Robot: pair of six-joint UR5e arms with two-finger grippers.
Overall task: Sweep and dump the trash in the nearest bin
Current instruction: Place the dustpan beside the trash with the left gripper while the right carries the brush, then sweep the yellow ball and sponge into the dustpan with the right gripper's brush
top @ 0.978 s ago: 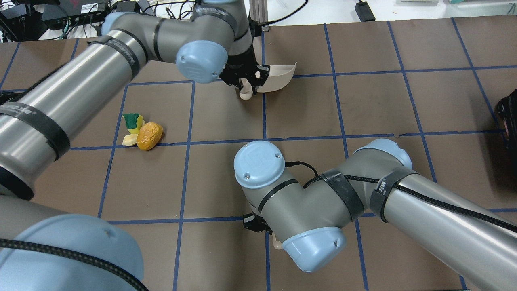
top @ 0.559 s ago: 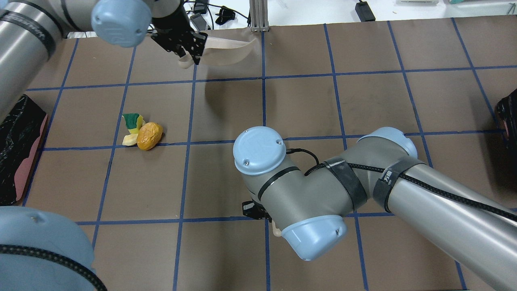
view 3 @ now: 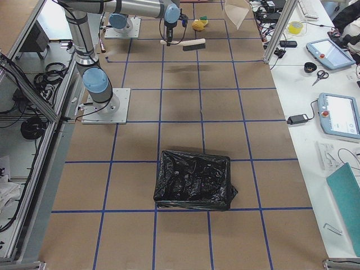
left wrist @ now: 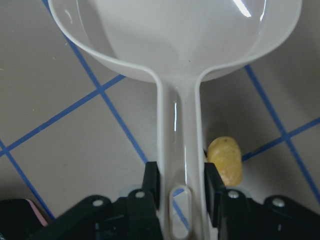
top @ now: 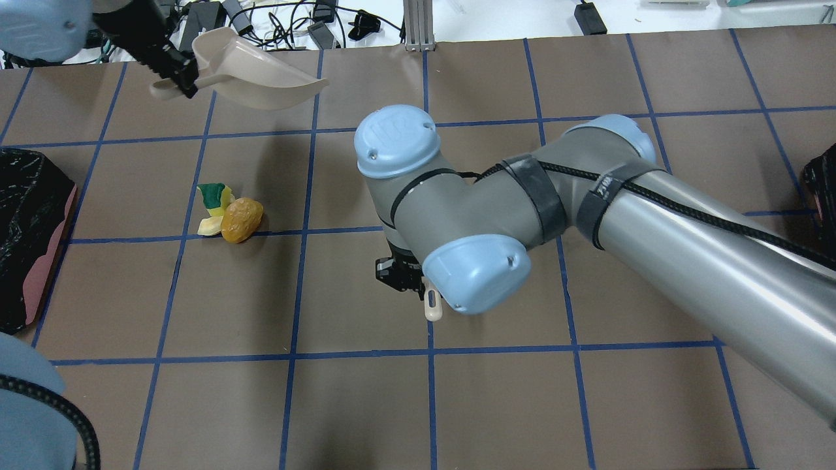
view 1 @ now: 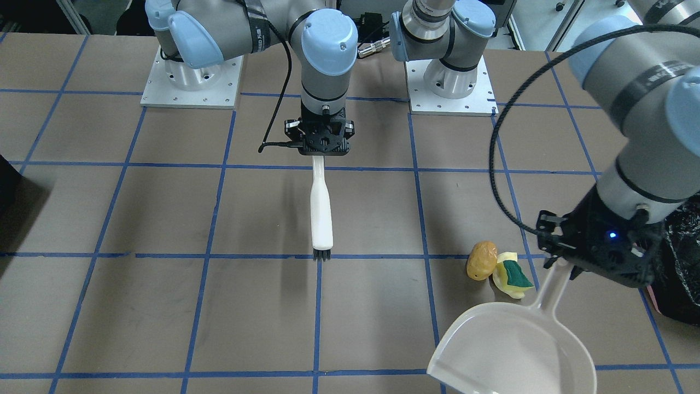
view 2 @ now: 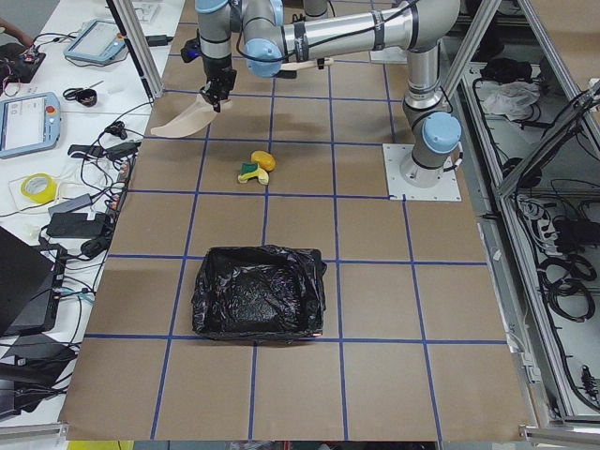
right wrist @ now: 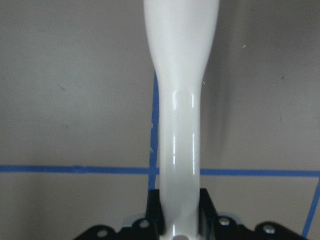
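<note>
Right arm's blue joint cap (top: pixel 395 140) has an embossed logo and its strap (top: pixel 604 189) has white print; I can't read either. Right gripper (right wrist: pixel 181 212) is clamped tight on the butt end of the white brush (view 1: pixel 321 213), which is level and clear of the brown mat (top: pixel 496 405), with the dark bristles (view 1: pixel 322 254) on the end away from the base. Compared with 0.6 s ago, that wrist and the brush have pushed further out from the robot. The trash hasn't shifted: potato-like lump (top: pixel 241 219), green-topped sponge (top: pixel 214 196) and pale peel (top: pixel 209 226) are bunched together touching, left of centre by a blue tape line. The nearest bin (top: pixel 39 281) sits at the table's left end, well apart from the pile. It has a salmon side and a black bag liner, and only crinkled liner shows inside. A second bagged bin (top: pixel 821 189) is at the right edge. Furthest out, the left gripper (left wrist: pixel 181 185) is closed on the handle of the beige dustpan (top: pixel 261 72), which is raised off the mat with its bowl bare. It has swung leftward from top centre and is now beyond the trash.
</note>
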